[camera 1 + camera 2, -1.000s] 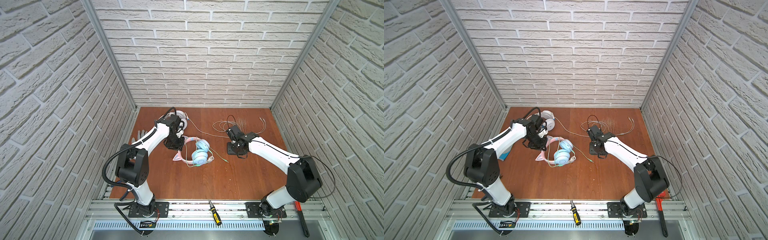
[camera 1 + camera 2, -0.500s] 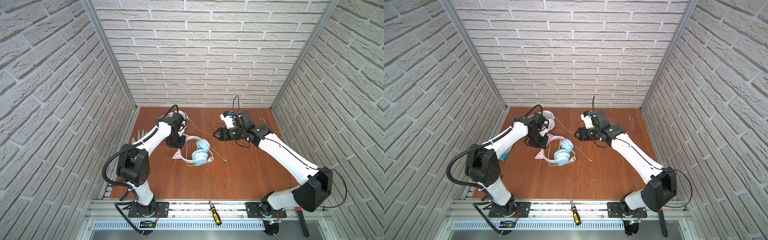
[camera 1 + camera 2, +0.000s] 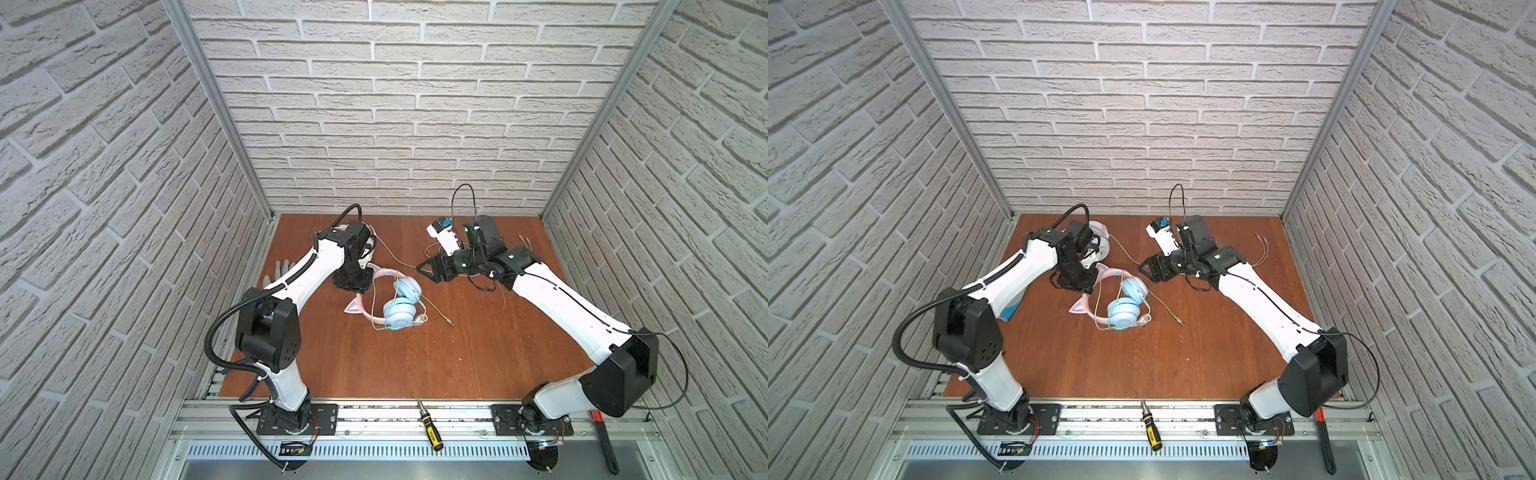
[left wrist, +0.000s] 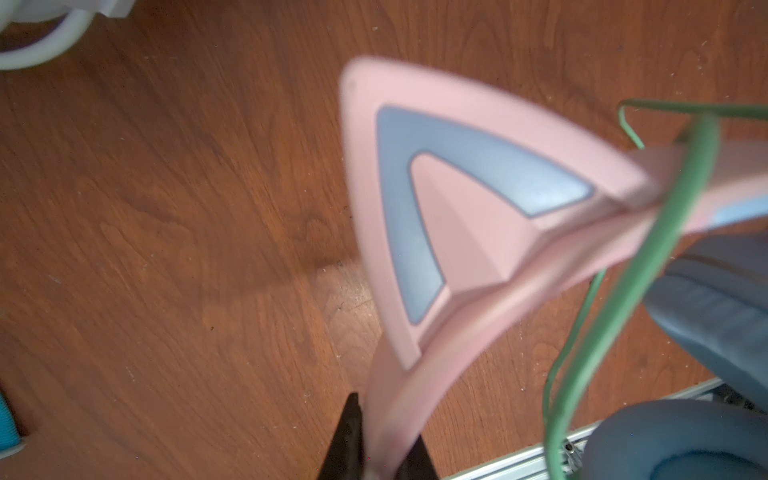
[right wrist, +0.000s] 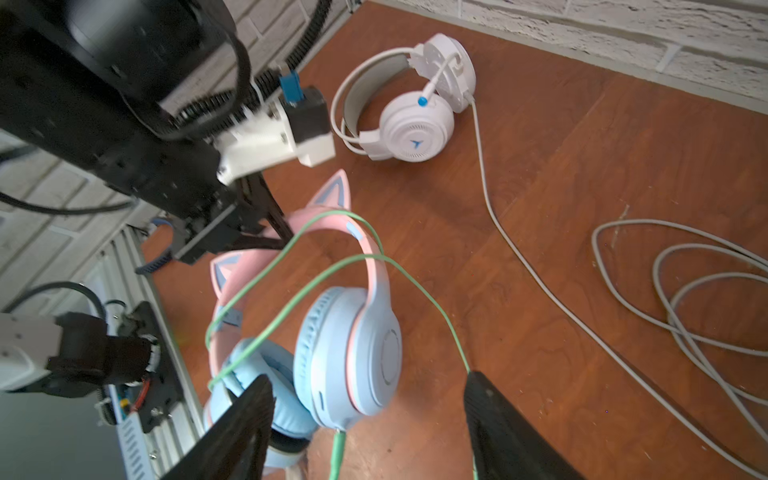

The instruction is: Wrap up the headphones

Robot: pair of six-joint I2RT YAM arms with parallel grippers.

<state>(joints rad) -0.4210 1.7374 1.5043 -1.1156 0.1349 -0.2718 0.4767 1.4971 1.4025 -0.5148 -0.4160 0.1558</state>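
The cat-ear headphones lie mid-table: pink band, light-blue cups, green cable looped loosely over the band. My left gripper is shut on the pink band just below a cat ear. To their right my right gripper hovers open with nothing between its fingers; a blue cup sits beyond the gap. The white headphones rest at the back, partly hidden behind my left arm in both top views.
The white cable runs to loose coils under my right arm. The green plug lies on the wood. A grey glove lies at the left edge. A screwdriver and a red-headed tool rest on the front rail.
My right gripper rose off the table, swung toward the back and turned to face the cat-ear headphones, its jaws widening. My left gripper kept its hold on the band and barely moved.
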